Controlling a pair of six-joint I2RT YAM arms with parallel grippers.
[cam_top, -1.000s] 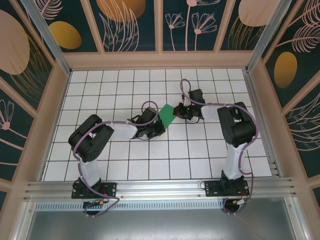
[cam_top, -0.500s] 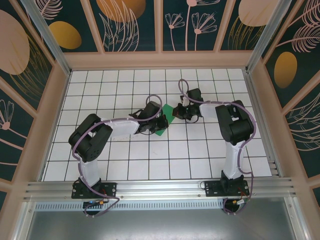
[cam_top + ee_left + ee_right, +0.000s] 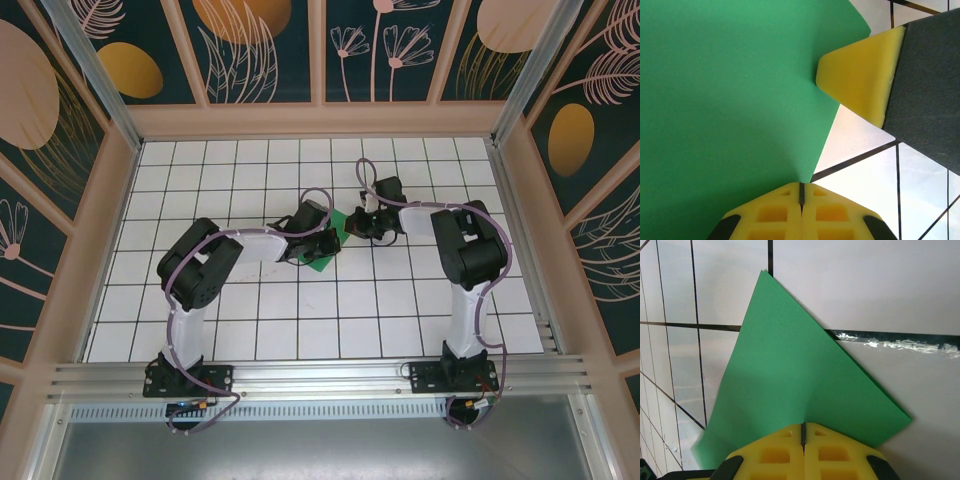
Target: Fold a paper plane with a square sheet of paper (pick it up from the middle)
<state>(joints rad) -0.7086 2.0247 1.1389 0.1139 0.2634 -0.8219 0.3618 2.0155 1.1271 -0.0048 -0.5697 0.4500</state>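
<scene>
The white gridded tabletop [image 3: 250, 310] is stretching between the printed walls of the enclosure, and the 2 black arms are bending in from its near edge so that both wrists are meeting near the middle. The left arm [image 3: 200, 270] is reaching rightward and the right arm [image 3: 470, 250] is folding back leftward, which appears to be a way of bringing both ends onto 1 small thing at once. That thing, the square sheet of paper [image 3: 321, 263], is lying between the 2 wrists at the centre of the grid, partly hidden beneath them in the overhead view. In the left wrist view it is spreading as a broad green field, and in the right wrist view 1 pointed corner is aiming away over the tiles while the sheet is bowing slightly, though it is lying on the tabletop, pressed down by the claws. The left claw [image 3: 322, 243] is pressing on the paper and sliding along it, its yellow tips pressed together on the green. The right claw [image 3: 357, 224] is holding the sheet still from above, jaws shut. Rubbing along the held paper this way is likely pressing the crease. A yellow pad [image 3: 860, 80] of the right claw is touching the paper's edge in the left wrist view.
</scene>
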